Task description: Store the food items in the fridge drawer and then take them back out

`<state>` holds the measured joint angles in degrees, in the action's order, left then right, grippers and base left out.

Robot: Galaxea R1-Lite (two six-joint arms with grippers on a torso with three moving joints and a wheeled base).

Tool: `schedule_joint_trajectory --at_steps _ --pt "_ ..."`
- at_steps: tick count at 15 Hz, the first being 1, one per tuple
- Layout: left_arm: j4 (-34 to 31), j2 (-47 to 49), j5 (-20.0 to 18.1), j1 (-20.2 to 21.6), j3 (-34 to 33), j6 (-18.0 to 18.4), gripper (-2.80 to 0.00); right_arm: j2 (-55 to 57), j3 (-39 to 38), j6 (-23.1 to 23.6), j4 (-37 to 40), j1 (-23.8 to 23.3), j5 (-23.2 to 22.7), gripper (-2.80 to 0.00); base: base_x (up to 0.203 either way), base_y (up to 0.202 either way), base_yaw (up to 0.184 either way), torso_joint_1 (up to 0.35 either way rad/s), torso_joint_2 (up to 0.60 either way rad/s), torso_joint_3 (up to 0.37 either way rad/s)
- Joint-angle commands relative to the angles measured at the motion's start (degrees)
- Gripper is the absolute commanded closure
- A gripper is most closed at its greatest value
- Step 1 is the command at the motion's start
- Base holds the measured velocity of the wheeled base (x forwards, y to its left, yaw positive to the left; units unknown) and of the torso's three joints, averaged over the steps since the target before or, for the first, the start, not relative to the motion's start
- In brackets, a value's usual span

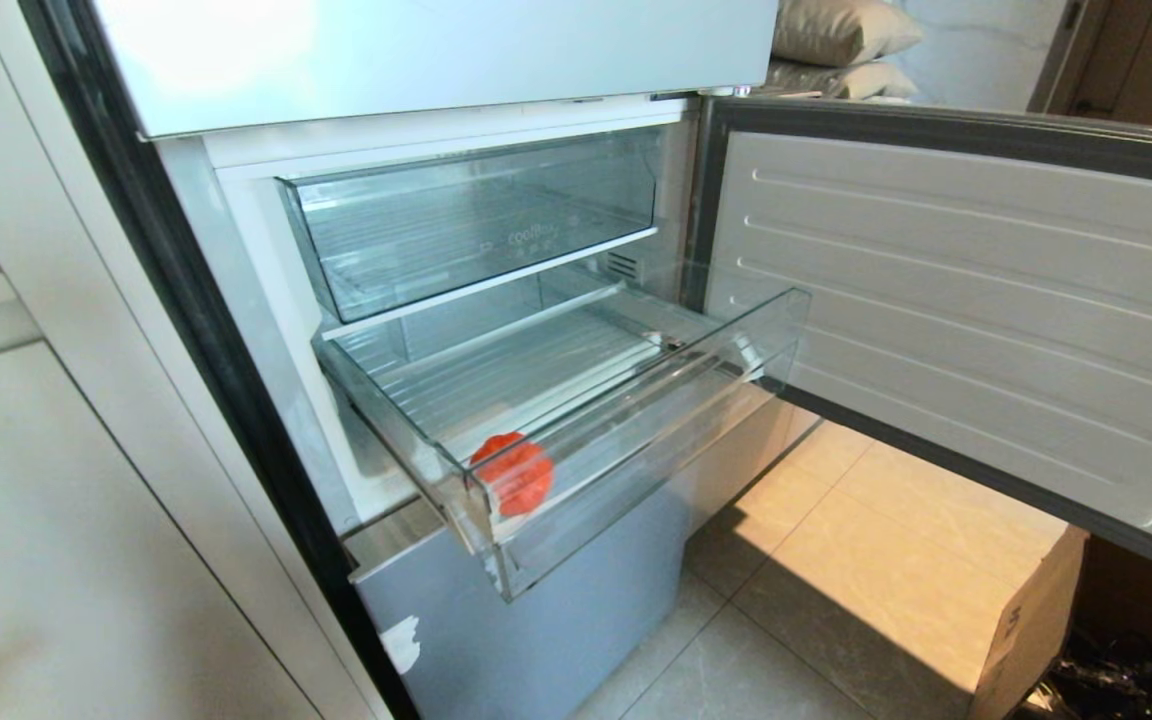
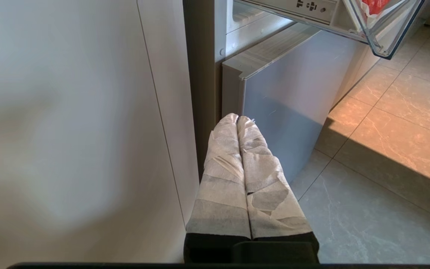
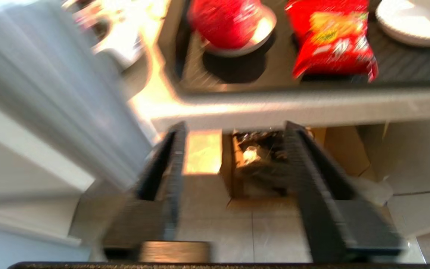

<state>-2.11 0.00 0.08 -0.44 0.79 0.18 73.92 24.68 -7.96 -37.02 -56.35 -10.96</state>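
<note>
the fridge (image 1: 236, 420) stands with its right door (image 1: 946, 320) swung wide open to the right. inside there are 2 clear bins: the upper bin (image 1: 476, 230) is pushed in, and under it the fridge drawer (image 1: 586, 400) is pulled out toward the near side, over the closed grey lower front (image 1: 536, 620). the floor (image 1: 836, 560) of pale tiles has a sunny patch on the right. a cardboard box (image 1: 1031, 630) stands on the floor at the near right, under the door.

in the near left corner of the fridge drawer lies the tomato (image 1: 512, 474), red-orange, close against the clear front wall.

neither arm shows in the head view. the left gripper (image 2: 237, 118) hangs low beside the lower front, its 2 tape-wrapped fingers (image 2: 224, 175) pressed together with nothing between them. the right gripper (image 3: 233, 130) has its black fingers (image 3: 174, 164) spread apart and empty, pointing to a counter (image 3: 301, 108) where a round red item in a white bowl (image 3: 226, 20) and a red snack bag (image 3: 332, 41) lie.
</note>
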Motion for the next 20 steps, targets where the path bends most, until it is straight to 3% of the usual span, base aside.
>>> schedule_joint_trajectory --at_steps 1,8,11,15,20 --pt "0.1 0.0 0.0 0.0 0.0 0.0 0.00 10.7 2.5 -0.1 -5.1 -2.5 0.0 -2.80 0.000 0.000 0.000 0.000 0.00 0.000" --pt "0.0 0.0 0.0 0.0 0.0 0.0 0.00 24.7 15.5 -1.0 -10.2 -3.8 -0.2 -2.80 0.000 0.000 0.000 0.000 0.00 0.000" --pt "0.0 0.0 0.0 0.0 0.0 0.0 0.00 31.8 22.8 -4.6 -13.4 -0.1 -0.1 -2.80 0.000 0.000 0.000 0.000 0.00 0.000" --pt "0.0 0.0 0.0 0.0 0.0 0.0 0.00 38.6 29.7 -5.5 -14.1 4.5 0.0 -2.80 0.000 0.000 0.000 0.000 0.00 0.000" --pt "0.0 0.0 0.0 0.0 0.0 0.0 0.00 44.0 36.0 -5.1 -14.1 5.5 1.6 -2.80 0.000 0.000 0.000 0.000 0.00 0.000"
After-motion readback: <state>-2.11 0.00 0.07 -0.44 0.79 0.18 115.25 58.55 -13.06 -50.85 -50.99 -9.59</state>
